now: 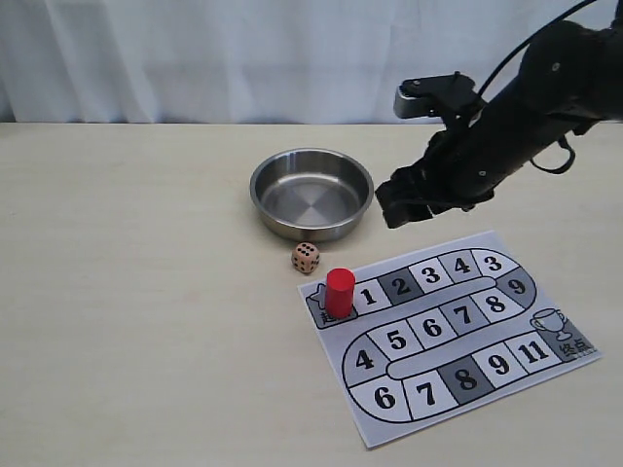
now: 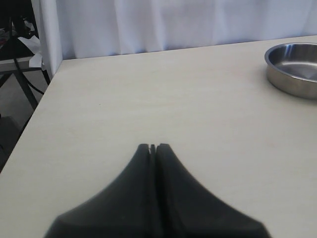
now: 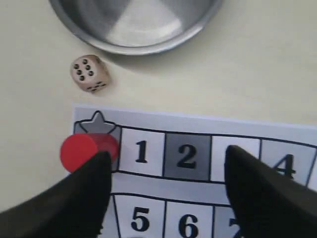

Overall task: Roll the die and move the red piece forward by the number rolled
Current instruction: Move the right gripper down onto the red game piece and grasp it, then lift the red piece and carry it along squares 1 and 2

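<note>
The tan die (image 1: 306, 257) (image 3: 89, 73) rests on the table between the steel bowl and the board, six pips on its top face. The red piece (image 1: 340, 291) (image 3: 81, 151) stands upright on the star start square of the paper board (image 1: 458, 331) (image 3: 198, 163). My right gripper (image 1: 409, 204) (image 3: 166, 163) hangs open above the board's first row, nothing between its fingers; one finger sits beside the red piece in the right wrist view. My left gripper (image 2: 153, 147) is shut and empty, raised over bare table far to the left; it does not show in the exterior view.
An empty steel bowl (image 1: 311, 193) (image 2: 293, 69) (image 3: 133, 25) stands behind the die. The board carries numbered squares and ends at a trophy square (image 1: 560, 331). A white curtain backs the table. The table's left edge (image 2: 34, 114) shows in the left wrist view.
</note>
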### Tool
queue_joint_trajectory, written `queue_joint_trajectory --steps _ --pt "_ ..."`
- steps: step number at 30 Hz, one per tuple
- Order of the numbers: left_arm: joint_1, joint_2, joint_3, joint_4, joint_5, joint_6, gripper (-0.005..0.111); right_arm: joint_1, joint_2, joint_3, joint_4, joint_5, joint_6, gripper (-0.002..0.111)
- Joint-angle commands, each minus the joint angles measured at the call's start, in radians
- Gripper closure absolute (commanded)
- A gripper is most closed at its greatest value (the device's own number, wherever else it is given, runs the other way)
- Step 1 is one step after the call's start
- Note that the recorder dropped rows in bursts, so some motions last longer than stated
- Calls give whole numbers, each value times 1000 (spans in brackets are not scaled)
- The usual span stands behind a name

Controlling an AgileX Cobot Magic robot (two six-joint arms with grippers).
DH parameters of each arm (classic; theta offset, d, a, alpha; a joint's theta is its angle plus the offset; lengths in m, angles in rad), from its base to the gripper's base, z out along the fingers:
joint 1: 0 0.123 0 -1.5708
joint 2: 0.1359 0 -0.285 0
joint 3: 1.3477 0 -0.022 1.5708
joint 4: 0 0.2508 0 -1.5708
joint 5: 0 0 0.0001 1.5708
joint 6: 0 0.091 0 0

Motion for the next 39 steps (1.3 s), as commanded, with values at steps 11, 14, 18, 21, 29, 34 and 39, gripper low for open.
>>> queue_joint_trajectory --steps 11,14,18,21,29,34,39 --pt "-2 0 2 -5 -9 -4 107 220 119 3 -67 -146 8 38" --pt "-2 0 2 -5 -9 -4 107 220 156 3 -67 -174 39 38" --pt "-2 0 2 -5 -9 -4 107 220 179 3 -74 -174 39 38" --pt "-2 0 2 -5 -9 -4 107 220 188 3 -80 -186 39 38" --pt "-2 0 2 -5 -9 -4 107 220 224 3 -85 -193 39 38" --pt "-2 0 2 -5 -9 -4 107 220 249 3 -85 -200 39 38" --pt "-2 0 2 -5 -9 -4 107 220 249 3 -85 -200 39 51"
